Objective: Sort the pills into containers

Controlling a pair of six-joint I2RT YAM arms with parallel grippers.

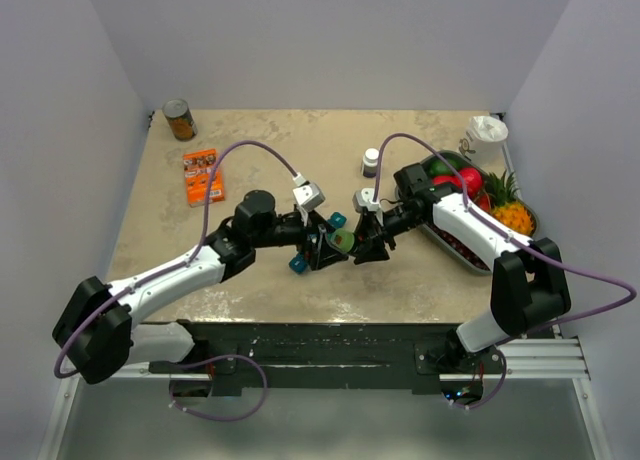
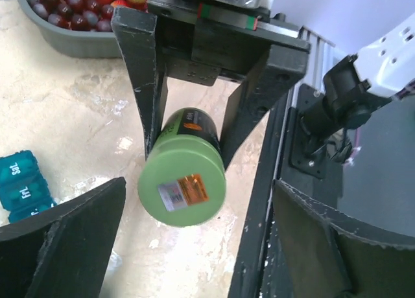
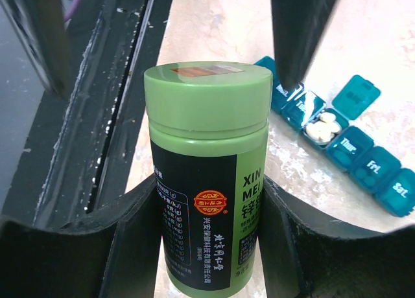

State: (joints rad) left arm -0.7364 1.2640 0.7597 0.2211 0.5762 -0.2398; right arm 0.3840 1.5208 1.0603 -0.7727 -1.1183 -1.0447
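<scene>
Table: I see a beige stone-look top (image 1: 280, 140), with both arms reaching in over its near middle.
Fruit tray: grey (image 2: 78, 44), on the right side, loaded with grapes and other fruit.
Right gripper: (image 3: 207, 236) clamped on the body of the green pill bottle.
Left gripper: (image 2: 200, 186) spread wide, a finger on either side of the bottle's lid, not touching it as far as I can tell.
Teal pill organiser: (image 3: 350, 148) flat on the table just beside the grippers. I can read Thur, Fri and Sat, and one lid stands open.
Green pill bottle: (image 3: 207, 149) held off the table, lid on, facing the left gripper.
White pills: (image 3: 322, 127) a few lie in the open compartment.
</scene>
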